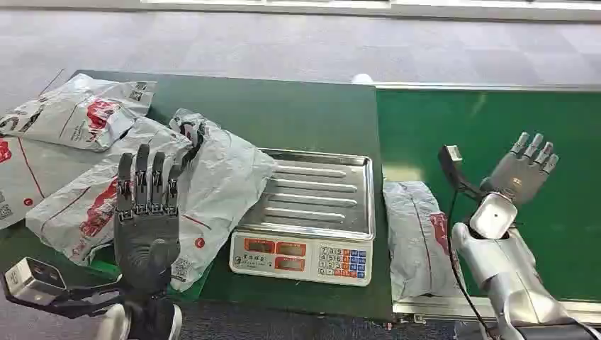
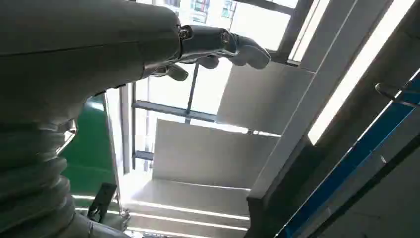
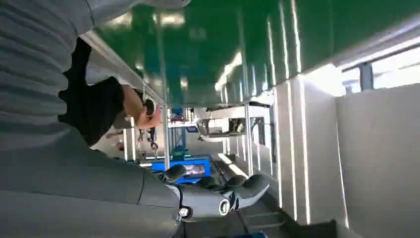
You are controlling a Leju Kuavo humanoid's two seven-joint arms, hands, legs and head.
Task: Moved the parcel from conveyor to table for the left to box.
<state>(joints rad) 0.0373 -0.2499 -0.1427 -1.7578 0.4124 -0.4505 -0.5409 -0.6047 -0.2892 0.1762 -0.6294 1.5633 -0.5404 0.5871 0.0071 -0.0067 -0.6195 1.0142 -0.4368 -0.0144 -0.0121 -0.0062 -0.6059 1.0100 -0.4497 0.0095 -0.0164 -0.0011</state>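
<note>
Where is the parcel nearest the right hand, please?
In the head view, the parcel lies on the conveyor's left edge, between the scale and right hand.

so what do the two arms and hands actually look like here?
Left hand: black, ribbed dark fingers, a grey camera box at the wrist. Right hand: grey with pale-tipped fingers, on a silver arm with a black cable along it.

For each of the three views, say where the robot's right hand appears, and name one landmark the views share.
Head view: the silver-grey right hand is raised open at right, over the green conveyor belt.
Left wrist view: not in it.
Right wrist view: the right hand reaches in from the left edge, fingers extended.
Shared landmark: the green conveyor belt.
</note>
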